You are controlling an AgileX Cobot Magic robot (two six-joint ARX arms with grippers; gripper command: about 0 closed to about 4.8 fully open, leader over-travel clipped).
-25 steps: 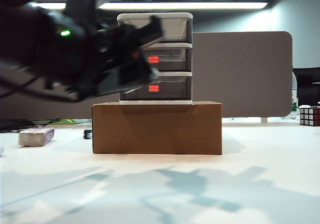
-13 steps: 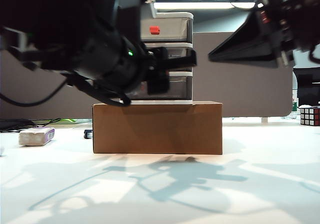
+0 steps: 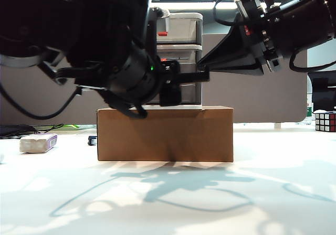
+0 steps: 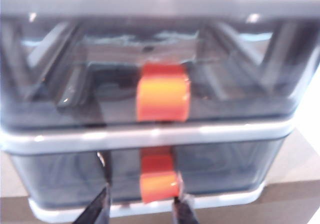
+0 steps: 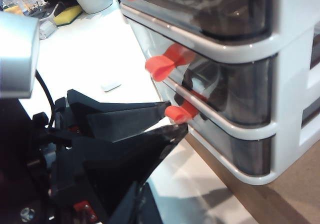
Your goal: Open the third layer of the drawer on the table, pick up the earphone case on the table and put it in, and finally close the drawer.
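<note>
The drawer (image 3: 181,30), white-framed with smoky-grey tiers, stands on a cardboard box. My left gripper (image 3: 178,85) is at the third layer (image 4: 220,171). It is open, with a finger on either side of that drawer's red-orange handle (image 4: 157,181), which sits close to one finger (image 4: 182,211). The right wrist view shows those black fingers (image 5: 127,116) reaching the lowest handle (image 5: 181,111). My right gripper (image 3: 202,65) hangs shut beside the unit's right edge, holding nothing. A small whitish thing (image 5: 111,85) lies on the table (image 3: 273,193); I cannot tell whether it is the earphone case.
The brown cardboard box (image 3: 165,135) carries the drawer unit. A white-and-purple block (image 3: 38,143) lies at the far left and a Rubik's cube (image 3: 325,121) at the far right. A grey partition (image 3: 252,77) stands behind. Both arms crowd the space in front of the drawers.
The left arm has swung down and in until its fingers bracket the lowest handle. The right arm has come in from the upper right and moved towards the drawer unit.
</note>
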